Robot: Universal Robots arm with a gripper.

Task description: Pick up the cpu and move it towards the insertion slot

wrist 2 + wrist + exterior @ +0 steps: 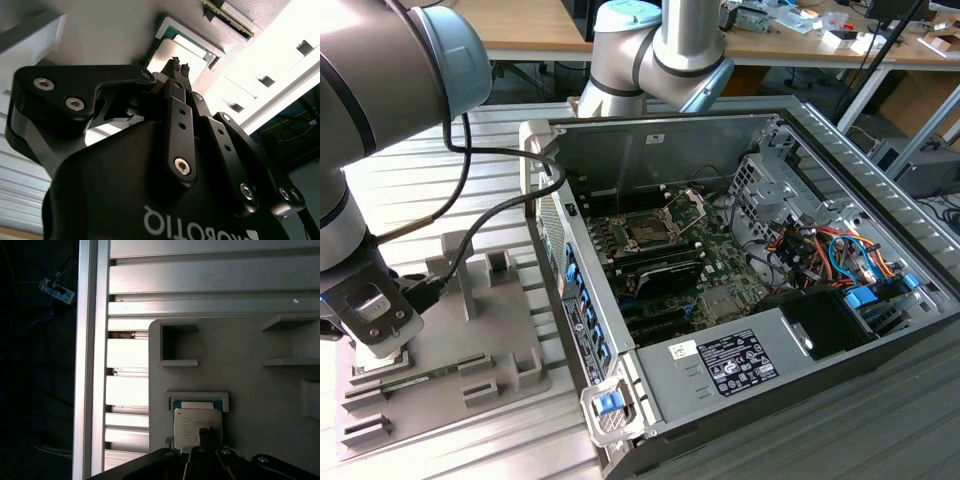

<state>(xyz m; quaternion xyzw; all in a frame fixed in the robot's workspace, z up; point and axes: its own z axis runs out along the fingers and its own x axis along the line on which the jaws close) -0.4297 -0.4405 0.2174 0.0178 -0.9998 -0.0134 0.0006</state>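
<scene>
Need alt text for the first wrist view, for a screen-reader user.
The tool is poised over the cpu, which lies flat in a walled pocket of a grey tray. The tray rests on a slatted aluminium table; whether the tool touches the cpu cannot be told.

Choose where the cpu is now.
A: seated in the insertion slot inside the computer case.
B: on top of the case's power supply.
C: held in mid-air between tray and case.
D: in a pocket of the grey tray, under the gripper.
D: in the first wrist view the cpu lies flat in its walled pocket of the grey tray, with the gripper close over it.
</scene>
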